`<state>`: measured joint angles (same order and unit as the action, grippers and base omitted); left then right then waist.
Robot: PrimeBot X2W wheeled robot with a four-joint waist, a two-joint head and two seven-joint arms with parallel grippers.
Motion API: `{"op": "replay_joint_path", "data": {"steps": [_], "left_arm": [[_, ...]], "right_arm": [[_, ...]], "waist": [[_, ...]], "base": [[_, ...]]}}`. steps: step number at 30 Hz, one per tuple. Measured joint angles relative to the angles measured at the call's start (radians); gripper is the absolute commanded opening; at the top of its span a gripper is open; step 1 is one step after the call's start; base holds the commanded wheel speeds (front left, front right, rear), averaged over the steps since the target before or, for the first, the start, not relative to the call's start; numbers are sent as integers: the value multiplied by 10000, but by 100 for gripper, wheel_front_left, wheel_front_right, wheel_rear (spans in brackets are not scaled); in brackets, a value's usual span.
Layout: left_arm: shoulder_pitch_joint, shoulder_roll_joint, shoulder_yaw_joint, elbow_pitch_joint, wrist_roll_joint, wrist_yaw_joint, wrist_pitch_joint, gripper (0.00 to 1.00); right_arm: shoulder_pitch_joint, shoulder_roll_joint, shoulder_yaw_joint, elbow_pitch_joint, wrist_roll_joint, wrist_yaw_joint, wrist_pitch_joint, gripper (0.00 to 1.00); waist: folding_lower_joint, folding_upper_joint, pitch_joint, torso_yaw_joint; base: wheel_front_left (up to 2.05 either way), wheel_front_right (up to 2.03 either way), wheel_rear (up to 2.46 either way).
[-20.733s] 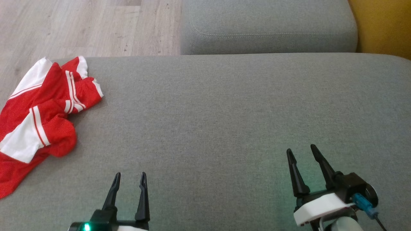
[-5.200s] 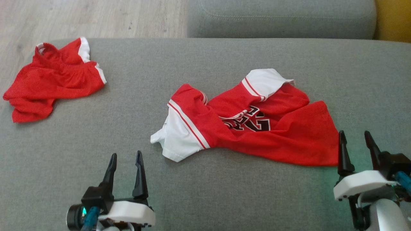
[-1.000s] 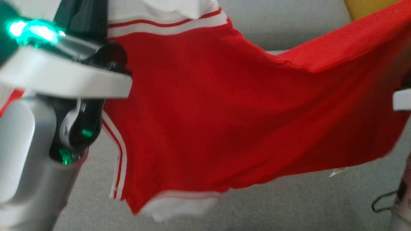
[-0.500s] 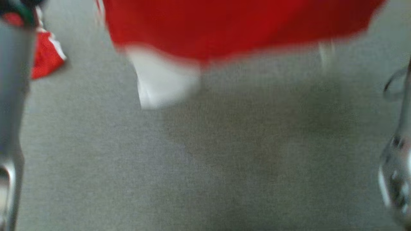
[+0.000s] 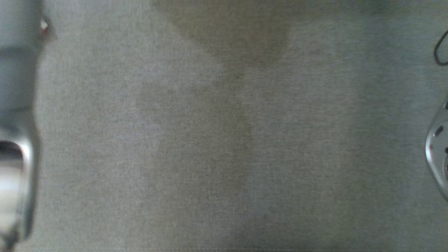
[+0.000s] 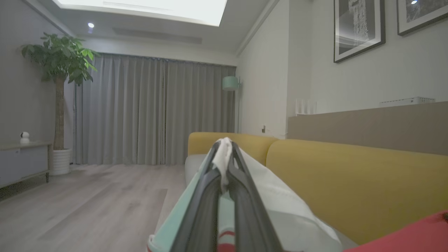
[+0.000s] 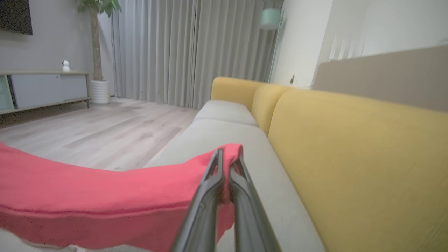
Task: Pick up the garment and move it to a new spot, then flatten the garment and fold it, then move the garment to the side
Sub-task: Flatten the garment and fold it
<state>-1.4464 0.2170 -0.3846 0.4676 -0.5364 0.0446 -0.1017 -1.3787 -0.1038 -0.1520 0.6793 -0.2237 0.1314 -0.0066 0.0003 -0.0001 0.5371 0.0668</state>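
The garment is a red jersey with white panels, held up off the sofa between both arms. In the left wrist view my left gripper (image 6: 225,151) is shut on a white fold of the garment (image 6: 280,203), and a red part shows at the lower right corner. In the right wrist view my right gripper (image 7: 226,158) is shut on a red edge of the garment (image 7: 105,196), which stretches away to the left above the grey seat (image 7: 217,136). The blurred head view looks down on the grey seat (image 5: 224,140), with my pale left forearm (image 5: 15,105) at its left edge.
The sofa has a yellow backrest (image 7: 350,147) along the right of both wrist views. Beyond the seat's end lie a wooden floor (image 6: 87,199), grey curtains (image 6: 154,112), a potted plant (image 6: 59,70) and a low cabinet (image 7: 45,87). Part of my right arm (image 5: 437,150) shows at the right edge of the head view.
The head camera has swung downward, so the raised garment has slid out of the top of that view and grey cushion is left. Both grippers stay shut on the garment.
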Motion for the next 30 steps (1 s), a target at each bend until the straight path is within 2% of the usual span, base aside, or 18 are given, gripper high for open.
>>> {"op": "replay_joint_path", "data": {"steps": [7,14,16,20,24,30], "left_arm": [[2343,-489,-21,92,-654,-211,-972,0],[4558,-491,186,-859,-1141,-268,-1300,0],[5199,-403,134,-1200,-936,-211,-1386,0],[6193,-378,219,-1812,-886,-96,-1475,0],[7709,-332,163,-2476,-869,-2,-1476,0],[10173,59,-59,-3860,-702,359,-1476,0]], "right_arm": [[1185,165,-541,1030,-12,0,-1210,0],[2840,301,-1087,1329,803,0,-1904,0],[3259,303,-1076,1313,940,0,-1937,0],[3922,316,-982,1135,1344,0,-2036,0],[4970,324,-443,738,2197,0,-2046,0],[6971,362,-67,-738,3216,0,-1645,0]], "waist": [[1,0,642,366],[-3,0,213,342],[-4,0,8,334],[-5,1,-352,340],[-6,1,-1003,345],[-7,1,-2175,332]], "base": [[0,0,0],[0,0,0],[0,0,0],[0,0,0],[0,0,0],[0,0,0]]}}
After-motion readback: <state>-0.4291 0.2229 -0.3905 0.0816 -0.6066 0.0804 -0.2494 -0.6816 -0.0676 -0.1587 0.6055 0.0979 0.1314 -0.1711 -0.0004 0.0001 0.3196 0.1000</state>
